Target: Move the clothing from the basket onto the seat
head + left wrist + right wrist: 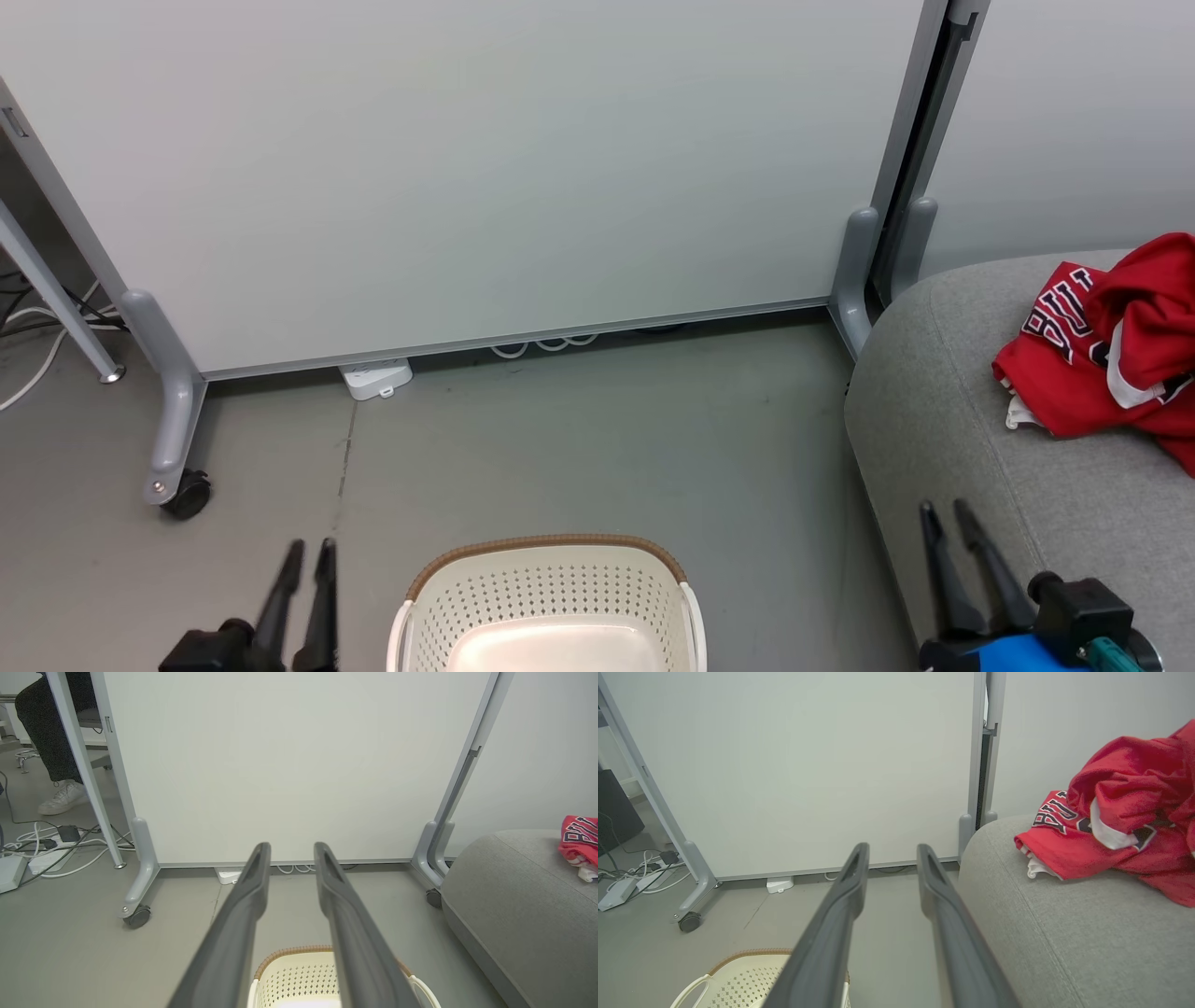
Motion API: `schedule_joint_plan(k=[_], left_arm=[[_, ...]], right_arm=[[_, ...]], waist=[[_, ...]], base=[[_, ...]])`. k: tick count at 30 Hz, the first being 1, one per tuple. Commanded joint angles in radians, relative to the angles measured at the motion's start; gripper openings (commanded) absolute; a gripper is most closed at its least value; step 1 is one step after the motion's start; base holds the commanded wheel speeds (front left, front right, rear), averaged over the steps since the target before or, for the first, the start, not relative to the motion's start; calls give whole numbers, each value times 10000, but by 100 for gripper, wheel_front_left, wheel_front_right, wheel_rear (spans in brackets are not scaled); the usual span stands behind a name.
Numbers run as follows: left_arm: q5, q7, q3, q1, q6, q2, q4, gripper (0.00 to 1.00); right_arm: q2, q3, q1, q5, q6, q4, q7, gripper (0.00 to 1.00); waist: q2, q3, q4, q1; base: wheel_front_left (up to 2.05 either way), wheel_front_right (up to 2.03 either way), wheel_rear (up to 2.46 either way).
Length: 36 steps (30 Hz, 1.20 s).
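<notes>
The clothing [1111, 355] is lying in a crumpled red heap on the seat [943, 420], at 3 o'clock in the head view, its black-and-white lettering partly showing and a scrap of white trim peeking out at the heap's 7 o'clock; the basket [551, 543] is standing on the grey floor [607, 448] at 6 o'clock, well apart from the heap and near the seat's rounded corner, its pale bottom showing bare up to the frame's lower edge. The left gripper [312, 545] is hanging at 7 o'clock, just beside the basket's rim, its fingers parted by a narrow gap and gripping nothing; the right gripper [943, 509] is hanging at 5 o'clock by the seat's near edge, its fingers likewise a little apart and empty, tips leaning toward 11 o'clock. A white panel [467, 168] on a grey frame is filling 12 o'clock; its castor [187, 495] is resting at 8 o'clock, and a white power strip [376, 378] is lying at its foot. In the left wrist view a person's white shoe [63, 798] is showing at 10 o'clock beyond the frame, with cables [56, 854] trailing across the floor at 9 o'clock.
</notes>
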Motion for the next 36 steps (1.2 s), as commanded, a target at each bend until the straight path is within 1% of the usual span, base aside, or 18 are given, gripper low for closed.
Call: schedule_joint_plan(k=[1,5,13,14,15,18,30,34,35,36], left_arm=[[-6,12,-6,73,2,-19,134,0],[-770,320,182,-102,-16,-16,230,0],[-2326,669,251,-160,-51,-9,98,0],[-2326,669,251,-160,-51,-9,98,0],[-2689,749,265,-174,-59,-7,67,0],[-3214,867,292,-202,-69,-4,27,0],[-5131,1344,439,-329,-113,6,-77,0],[-5713,1493,489,-374,-128,9,-101,0],[-5713,1493,489,-374,-128,9,-101,0],[-5994,1565,512,-398,-136,11,-115,0]], right_arm=[[6,-2,64,0,0,119,0,0],[26,-142,-77,815,0,176,277,0],[65,-227,-163,2417,-1,80,648,0],[65,-227,-163,2417,-1,80,648,0],[74,-246,-186,2794,-1,59,734,0],[87,-277,-224,3338,-1,33,861,0],[136,-413,-375,5335,-2,-38,1349,0],[152,-458,-430,5942,-2,-57,1503,0],[152,-458,-430,5942,-2,-57,1503,0],[159,-480,-448,6231,-2,-65,1577,0]], waist=[[0,1,0,0],[0,16,-4,0],[0,48,-10,0],[0,48,-10,0],[0,56,-12,0],[0,68,-14,0],[0,116,-24,0],[0,131,-27,0],[0,131,-27,0],[0,139,-29,0]], base=[[0,0,0],[0,0,0],[0,0,0],[0,0,0],[0,0,0],[0,0,0],[0,0,0],[0,0,0],[0,0,0],[0,0,0]])
